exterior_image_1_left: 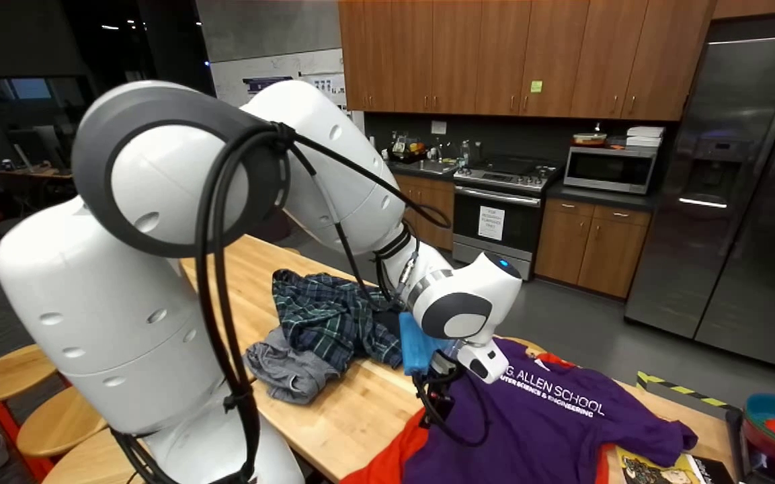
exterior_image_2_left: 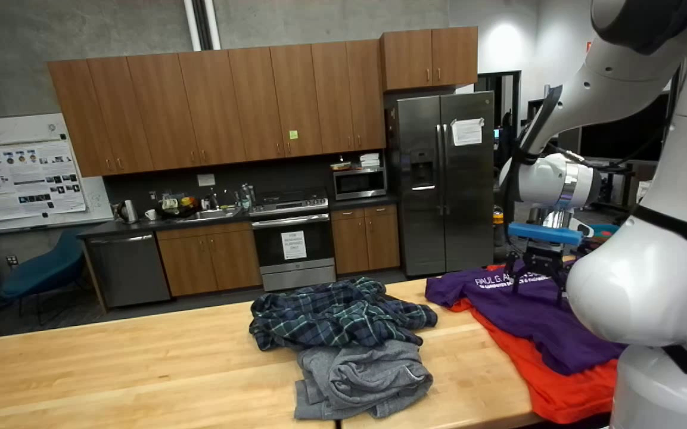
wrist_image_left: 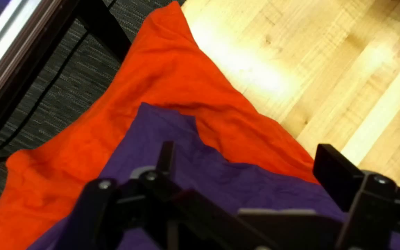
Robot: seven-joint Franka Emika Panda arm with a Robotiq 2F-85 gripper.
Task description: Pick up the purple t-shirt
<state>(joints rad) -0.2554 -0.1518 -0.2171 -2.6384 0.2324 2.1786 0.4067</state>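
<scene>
The purple t-shirt [exterior_image_1_left: 528, 427] lies spread out with white lettering on it. It is on top of a red-orange garment, and it shows in an exterior view [exterior_image_2_left: 569, 339] and in the wrist view [wrist_image_left: 172, 130]. My gripper [exterior_image_2_left: 537, 296] points down over the t-shirt. In the wrist view the gripper [wrist_image_left: 247, 156] has its two black fingers wide apart with nothing between them. One finger is over purple cloth, the other beside the garments' edge over wood. The fingertips do not touch the cloth. The arm hides part of the t-shirt.
The red-orange garment [wrist_image_left: 186, 83] hangs over the table edge. A green plaid shirt [exterior_image_2_left: 337, 316] and a grey garment [exterior_image_2_left: 373, 381] lie heaped on the wooden table [exterior_image_2_left: 111, 363]. A book [exterior_image_1_left: 663, 467] and stacked bowls [exterior_image_1_left: 763, 403] are at the table's end. Stools [exterior_image_1_left: 58, 420] stand alongside.
</scene>
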